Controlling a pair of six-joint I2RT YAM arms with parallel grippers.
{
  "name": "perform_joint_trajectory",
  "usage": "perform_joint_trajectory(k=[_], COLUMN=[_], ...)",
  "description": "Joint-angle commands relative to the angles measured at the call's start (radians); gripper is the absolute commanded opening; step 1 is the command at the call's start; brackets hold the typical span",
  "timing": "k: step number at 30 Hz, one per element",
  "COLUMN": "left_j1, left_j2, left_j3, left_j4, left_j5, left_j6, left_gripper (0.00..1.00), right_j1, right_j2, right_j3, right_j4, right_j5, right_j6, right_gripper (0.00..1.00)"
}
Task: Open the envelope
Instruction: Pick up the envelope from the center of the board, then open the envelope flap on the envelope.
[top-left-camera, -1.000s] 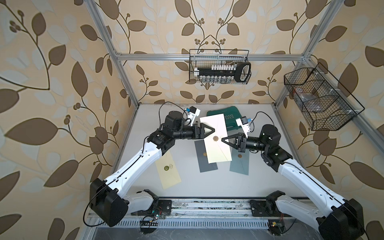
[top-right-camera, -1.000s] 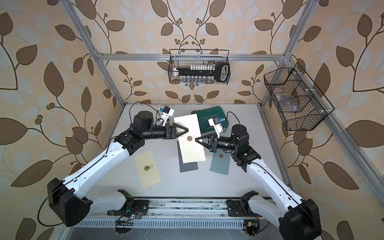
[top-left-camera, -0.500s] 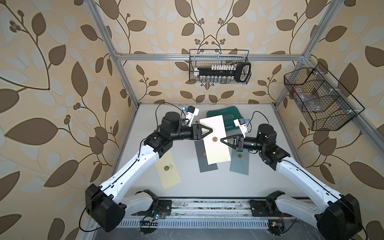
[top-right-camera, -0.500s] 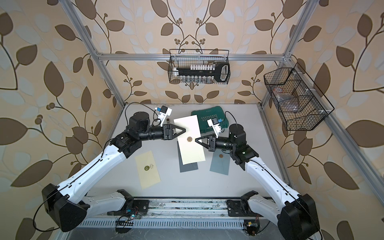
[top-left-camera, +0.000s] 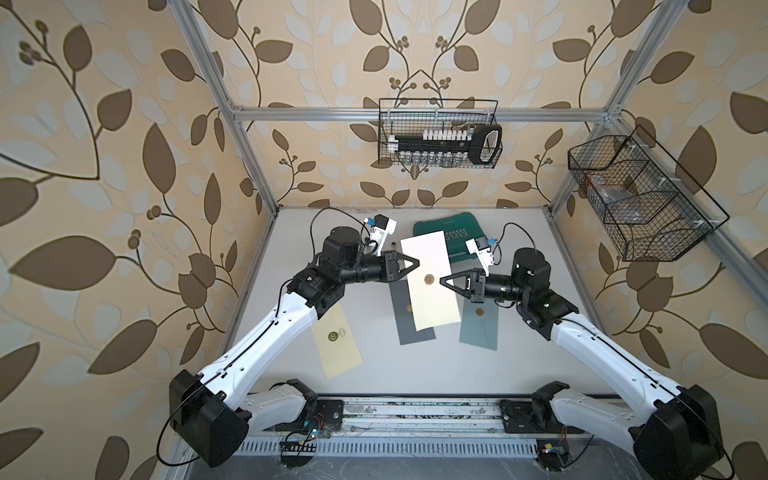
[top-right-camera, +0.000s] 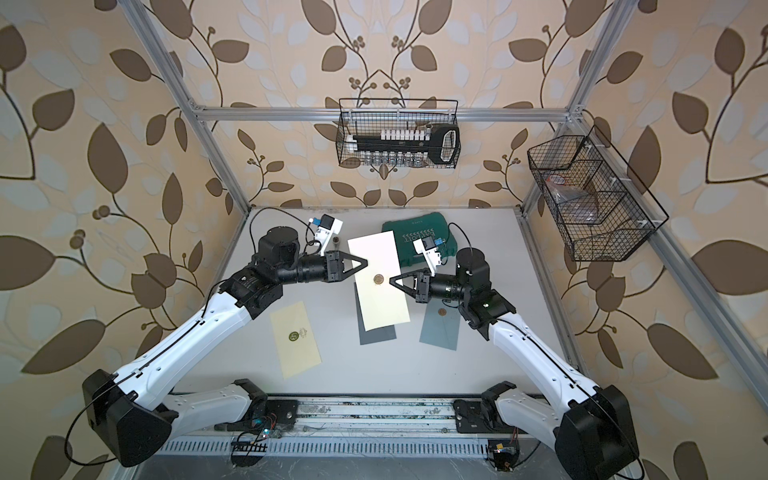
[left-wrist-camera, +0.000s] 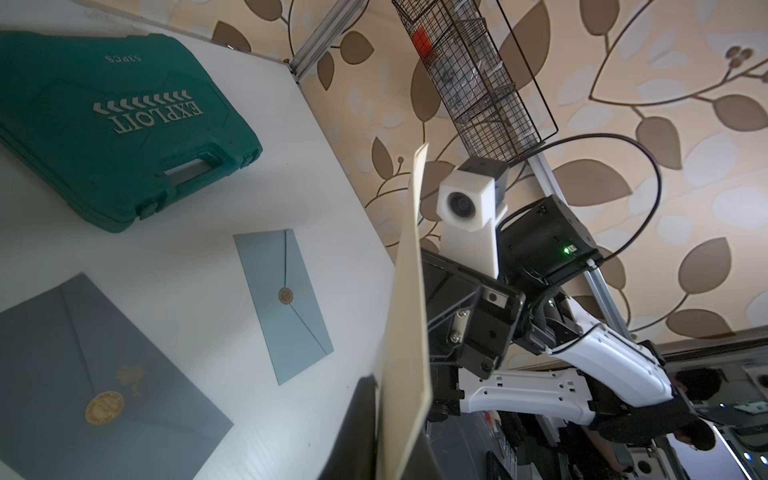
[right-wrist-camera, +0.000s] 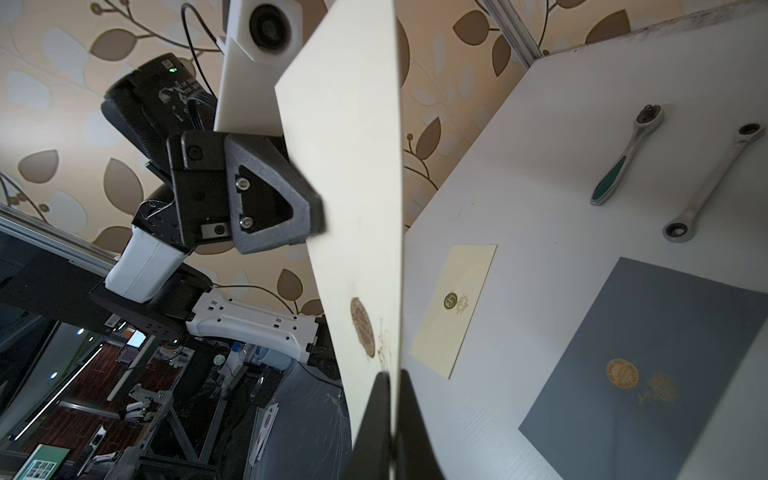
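Item: cream envelope (top-left-camera: 432, 286), raised off the table (top-left-camera: 415, 374) at mid-workspace, long axis running 12 to 6 o'clock in both top views.
Left gripper (top-left-camera: 415, 262): clamped tight on the 9 o'clock long edge.
Right gripper (top-left-camera: 442, 279): clamped tight on the 3 o'clock edge, just beside the wax seal (top-left-camera: 428, 279); judged the nearer claw for freeing it.

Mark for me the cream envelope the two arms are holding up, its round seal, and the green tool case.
cream envelope (top-left-camera: 436, 305): in a top view, on its lower half.
round seal (top-left-camera: 429, 279): in a top view, on the seal's middle.
green tool case (left-wrist-camera: 124, 124): in the left wrist view, on the lid's lettering.
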Motion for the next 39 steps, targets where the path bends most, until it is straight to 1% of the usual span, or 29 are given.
perform_joint_trajectory(k=[1,3,4,5,6,9,12,14,15,17,19,22,24,26,28,30,33,35,36,37,38,39], left_j1=[-0.013,-0.018,-0.022,-0.025,-0.033,-0.084,-0.127,-0.164,-0.189,-0.239,-0.285,-0.334,-0.351,-0.358,-0.362,-0.365,-0.37,-0.372,-0.373,-0.373,-0.373,-0.373], left_j2=[-0.037,-0.048,-0.053,-0.058,-0.063,-0.073,-0.067,-0.05,-0.037,-0.016,-0.004,-0.001,0.002,0.005,0.009,0.013,0.021,0.026,0.029,0.033,0.036,0.039], left_j3=[-0.004,-0.004,-0.004,-0.003,0.0,0.002,-0.006,-0.002,0.004,0.01,0.005,-0.016,-0.032,-0.045,-0.057,-0.06,-0.06,-0.059,-0.057,-0.054,-0.051,-0.048], left_j4=[0.027,-0.006,-0.022,-0.039,-0.066,-0.132,-0.164,-0.183,-0.196,-0.199,-0.182,-0.13,-0.108,-0.089,-0.073,-0.063,-0.057,-0.059,-0.066,-0.074,-0.084,-0.091], left_j5=[-0.002,-0.041,-0.057,-0.076,-0.111,-0.257,-0.411,-0.525,-0.597,-0.71,-0.803,-0.876,-0.897,-0.902,-0.901,-0.899,-0.891,-0.894,-0.903,-0.911,-0.919,-0.922], left_j6=[0.033,0.061,0.074,0.094,0.117,0.183,0.213,0.228,0.234,0.262,0.284,0.311,0.32,0.322,0.322,0.318,0.31,0.303,0.293,0.29,0.285,0.287], left_gripper=[0.0,0.0,0.0,0.0,0.0,0.0,0.0,0.0,0.0,0.0,0.0,0.0,0.0,0.0,0.0,0.0,0.0,0.0,0.0,0.0,0.0,0.0], right_j1=[0.007,0.006,0.007,0.007,0.007,0.005,0.004,0.001,-0.004,-0.025,-0.042,-0.067,-0.064,-0.044,0.022,0.133,0.291,0.381,0.422,0.444,0.461,0.475], right_j2=[0.002,-0.01,-0.017,-0.024,-0.03,-0.057,-0.085,-0.091,-0.094,-0.097,-0.095,-0.076,-0.052,-0.028,-0.017,-0.011,0.012,0.042,0.062,0.086,0.113,0.135], right_j3=[0.007,0.018,0.023,0.029,0.039,0.072,0.092,0.098,0.099,0.094,0.072,0.032,0.036,0.067,0.124,0.186,0.256,0.299,0.324,0.35,0.382,0.405], right_j4=[-0.046,-0.098,-0.12,-0.149,-0.192,-0.309,-0.398,-0.421,-0.423,-0.408,-0.377,-0.344,-0.342,-0.372,-0.453,-0.544,-0.615,-0.645,-0.657,-0.674,-0.7,-0.713], right_j5=[0.053,0.1,0.119,0.143,0.174,0.294,0.437,0.518,0.527,0.503,0.477,0.444,0.423,0.43,0.528,0.718,0.957,1.081,1.133,1.156,1.162,1.168], right_j6=[-0.004,-0.021,-0.028,-0.036,-0.047,-0.076,-0.063,0.007,0.036,0.121,0.179,0.205,0.205,0.205,0.154,0.103,0.064,0.053,0.052,0.056,0.063,0.069], right_gripper=[0.12,0.14,0.23,0.36,0.44,0.58,0.67,0.68,0.68,0.67,0.62,0.58,0.53,0.5,0.5,0.49,0.5,0.49,0.5,0.51,0.54,0.54])
